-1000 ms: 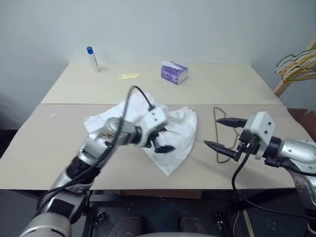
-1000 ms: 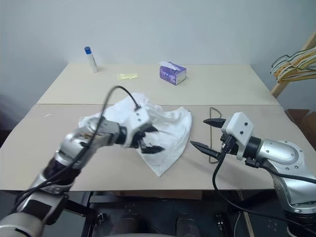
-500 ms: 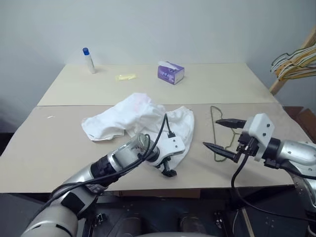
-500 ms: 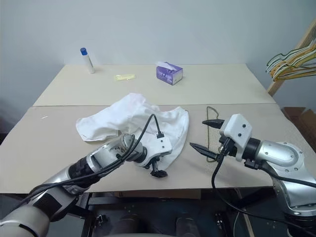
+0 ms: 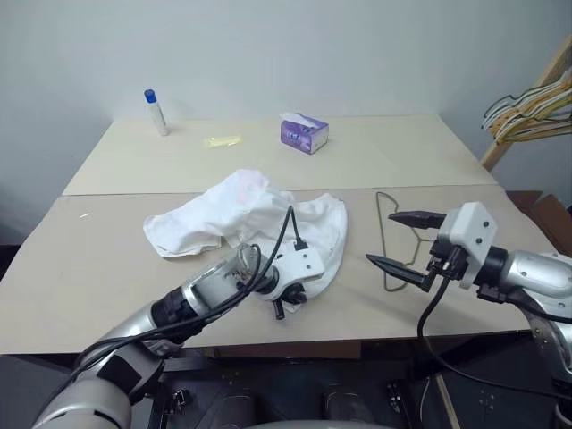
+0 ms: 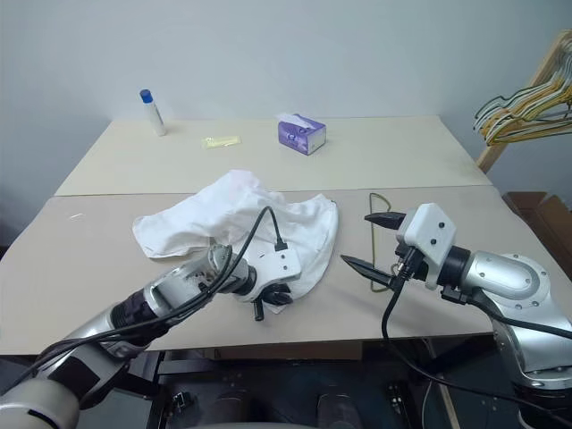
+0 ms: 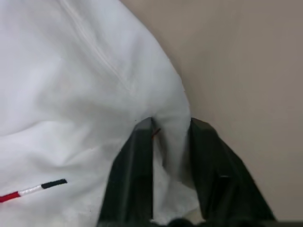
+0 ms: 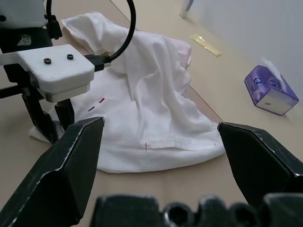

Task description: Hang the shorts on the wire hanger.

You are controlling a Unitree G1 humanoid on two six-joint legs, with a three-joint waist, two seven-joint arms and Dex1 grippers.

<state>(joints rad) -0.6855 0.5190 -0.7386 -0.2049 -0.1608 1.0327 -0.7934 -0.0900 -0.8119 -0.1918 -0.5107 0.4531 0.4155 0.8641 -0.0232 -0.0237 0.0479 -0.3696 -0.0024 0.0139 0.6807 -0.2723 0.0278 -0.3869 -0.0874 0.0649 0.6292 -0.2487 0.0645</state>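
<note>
Though opened, tissue box [image 5: 304, 135] upright.

Bare table [image 5: 98, 268] lies open at nine o'clock of the shorts [image 5: 241, 219] and along the far half between the bottle [image 5: 155, 112] and tissue box [image 5: 304, 134]. At three o'clock, the wire hanger [image 5: 386, 239] and right gripper [image 5: 399, 241] crowd the lane.

wire hanger [image 5: 390, 239] partly behind right fingers [image 5: 391, 267]
</note>
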